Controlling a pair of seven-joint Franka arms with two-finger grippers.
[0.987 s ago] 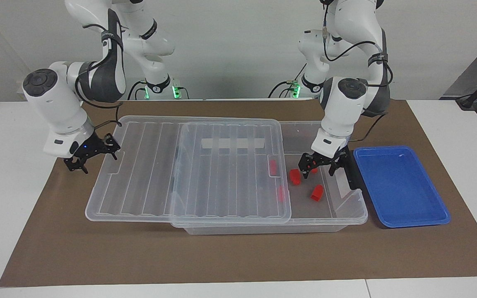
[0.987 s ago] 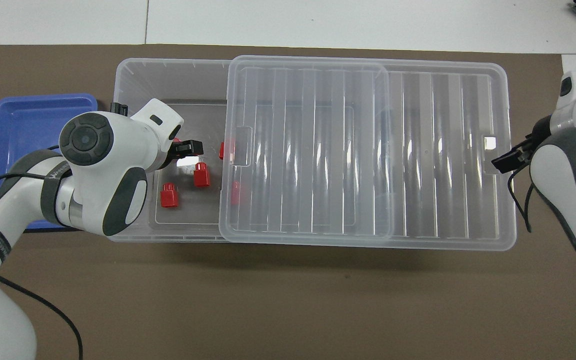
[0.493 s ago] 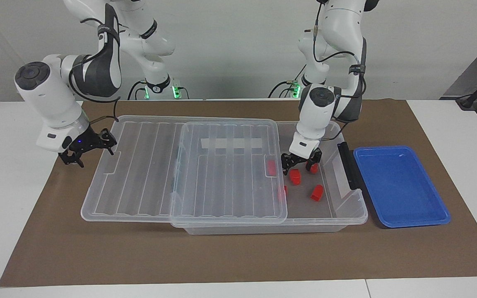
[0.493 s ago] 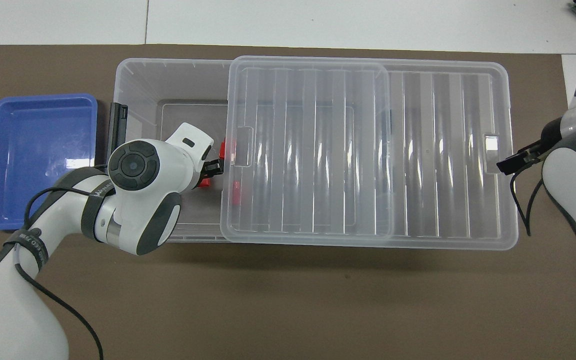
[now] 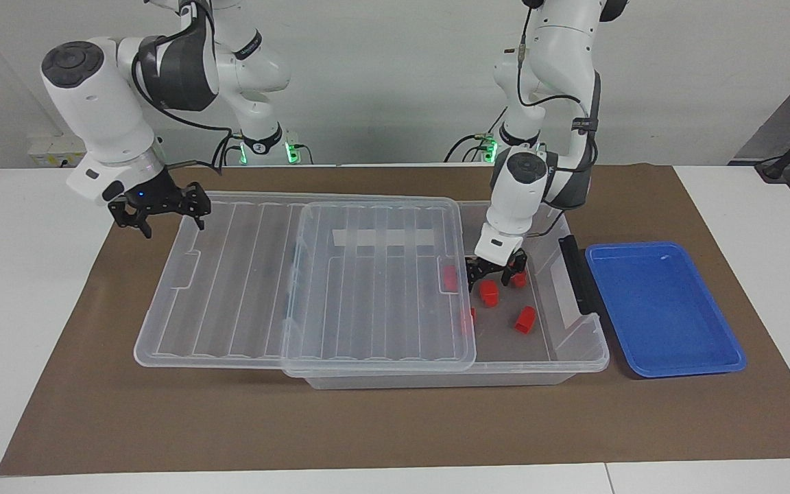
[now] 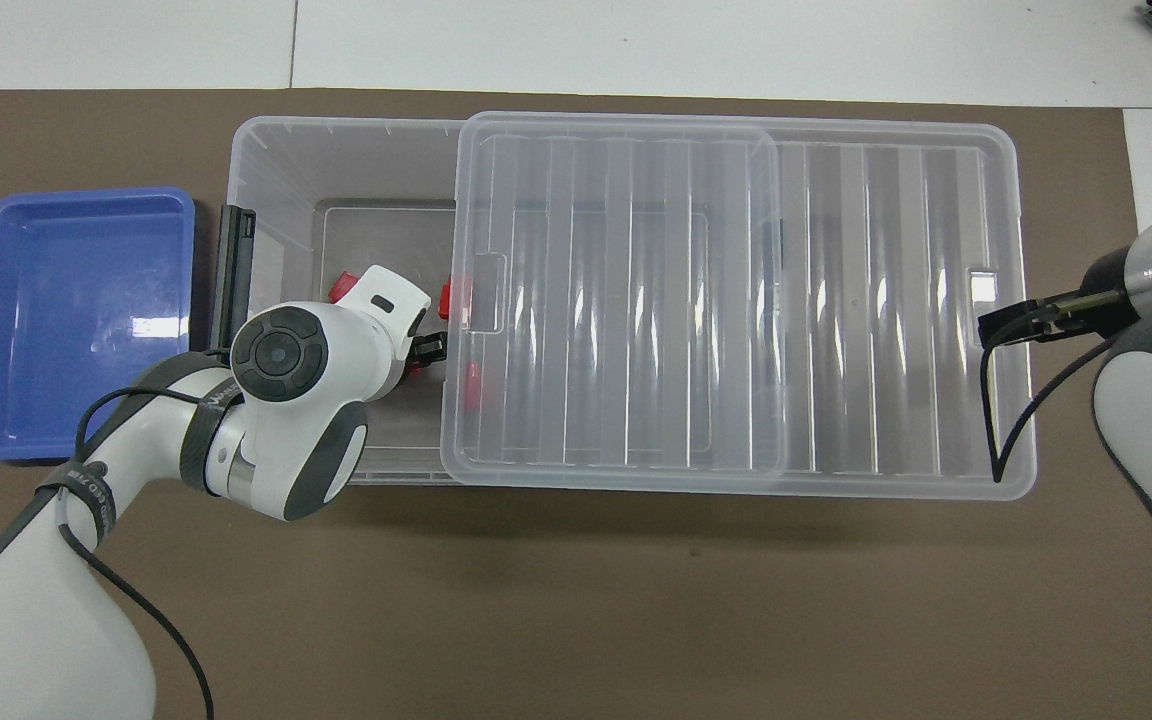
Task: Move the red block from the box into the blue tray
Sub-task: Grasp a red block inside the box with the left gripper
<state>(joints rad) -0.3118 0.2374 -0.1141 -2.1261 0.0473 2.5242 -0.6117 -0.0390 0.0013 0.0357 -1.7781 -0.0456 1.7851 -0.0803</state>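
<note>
1. Left gripper (image 5: 492, 276): jaws standing spread, reaching down inside the open end of the box (image 5: 577, 343), straddling the red block (image 5: 488, 293) sitting on the box floor.
2. Other red blocks: one (image 5: 524, 319) lying beside it, one (image 5: 518, 278) nearer the robots, two showing under the lid's edge.
3. Ribbed lid (image 5: 313, 274): lying slid toward the right arm's end.
4. Blue tray (image 5: 662, 309): sitting beside the box's latch end.
5. Right gripper (image 5: 156, 214): jaws spread, rising over the middle of the lid's right end.
</note>
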